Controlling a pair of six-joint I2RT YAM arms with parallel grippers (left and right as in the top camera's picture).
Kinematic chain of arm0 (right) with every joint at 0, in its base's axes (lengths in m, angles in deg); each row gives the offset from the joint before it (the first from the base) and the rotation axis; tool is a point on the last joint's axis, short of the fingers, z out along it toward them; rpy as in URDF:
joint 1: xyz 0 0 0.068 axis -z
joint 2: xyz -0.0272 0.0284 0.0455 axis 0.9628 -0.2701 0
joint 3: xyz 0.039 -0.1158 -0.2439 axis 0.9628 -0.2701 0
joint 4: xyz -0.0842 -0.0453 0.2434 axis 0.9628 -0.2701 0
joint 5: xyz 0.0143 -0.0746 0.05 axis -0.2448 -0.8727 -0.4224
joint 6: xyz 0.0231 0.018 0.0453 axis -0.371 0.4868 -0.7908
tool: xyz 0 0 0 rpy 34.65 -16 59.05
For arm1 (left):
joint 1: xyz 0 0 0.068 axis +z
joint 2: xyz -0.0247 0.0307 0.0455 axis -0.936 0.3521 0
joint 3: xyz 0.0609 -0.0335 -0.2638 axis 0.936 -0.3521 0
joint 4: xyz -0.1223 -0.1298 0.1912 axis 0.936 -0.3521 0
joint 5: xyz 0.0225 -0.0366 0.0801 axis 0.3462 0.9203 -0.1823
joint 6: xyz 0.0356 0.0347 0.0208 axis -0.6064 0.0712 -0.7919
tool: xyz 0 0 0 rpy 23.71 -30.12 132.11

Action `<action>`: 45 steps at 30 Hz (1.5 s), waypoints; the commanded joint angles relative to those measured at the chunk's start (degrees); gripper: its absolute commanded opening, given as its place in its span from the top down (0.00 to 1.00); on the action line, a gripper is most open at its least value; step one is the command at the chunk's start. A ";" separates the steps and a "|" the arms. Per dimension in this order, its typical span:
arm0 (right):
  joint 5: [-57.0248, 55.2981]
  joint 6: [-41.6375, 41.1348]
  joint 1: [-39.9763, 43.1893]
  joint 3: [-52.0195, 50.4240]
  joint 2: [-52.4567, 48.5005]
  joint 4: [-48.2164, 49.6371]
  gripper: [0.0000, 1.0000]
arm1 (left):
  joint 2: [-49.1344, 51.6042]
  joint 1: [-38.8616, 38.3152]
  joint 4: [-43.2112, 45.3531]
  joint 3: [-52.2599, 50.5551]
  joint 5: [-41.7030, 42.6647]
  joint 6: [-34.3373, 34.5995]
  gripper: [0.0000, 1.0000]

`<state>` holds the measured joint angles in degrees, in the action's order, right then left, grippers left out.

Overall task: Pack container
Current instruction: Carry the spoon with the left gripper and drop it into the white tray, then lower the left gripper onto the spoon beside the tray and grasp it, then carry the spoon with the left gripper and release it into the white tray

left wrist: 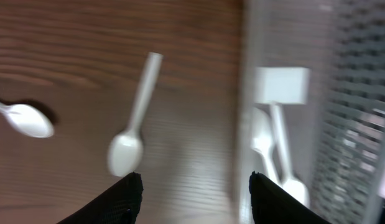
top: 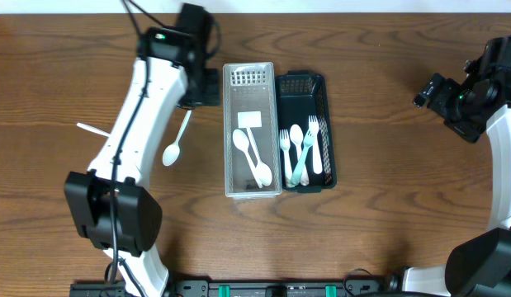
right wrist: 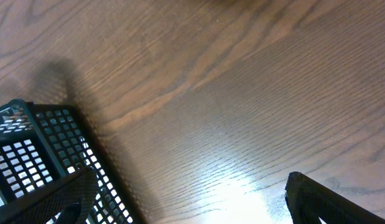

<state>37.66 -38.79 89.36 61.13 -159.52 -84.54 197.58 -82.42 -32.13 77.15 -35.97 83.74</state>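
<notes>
A clear basket (top: pixel 252 186) holds two white spoons (top: pixel 252 155) and a white tag. Beside it, a dark green basket (top: pixel 328 124) holds several white and pale green forks (top: pixel 300 153). A loose white spoon (top: pixel 175 144) lies on the table left of the clear basket; it also shows in the left wrist view (left wrist: pixel 134 122). Another white utensil (top: pixel 92 129) lies farther left, seen as a spoon in the left wrist view (left wrist: pixel 25 118). My left gripper (left wrist: pixel 196 198) is open and empty above the table between the loose spoon and the clear basket (left wrist: pixel 248 124). My right gripper (right wrist: pixel 192 199) is open and empty, far right.
The two baskets stand side by side at the table's middle. The wood table (top: pixel 387 206) is bare to the right of them. The dark green basket's corner (right wrist: pixel 49 155) shows in the right wrist view.
</notes>
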 commanded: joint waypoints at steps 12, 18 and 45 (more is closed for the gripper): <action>0.44 0.31 0.33 -0.22 -0.15 -0.07 0.01 | 11.37 7.89 0.85 -7.43 -2.60 -19.74 0.44; 0.42 0.31 0.33 -0.22 -0.15 -0.09 0.01 | 13.29 7.89 5.07 -9.22 -2.60 -20.57 0.44; 0.42 0.31 0.33 -0.22 -0.15 -0.04 0.01 | 13.75 7.17 5.16 -16.20 -2.56 -19.78 0.94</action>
<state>37.66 -38.81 89.38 61.13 -159.52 -84.56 210.87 -74.75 -24.13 58.09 -38.09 62.60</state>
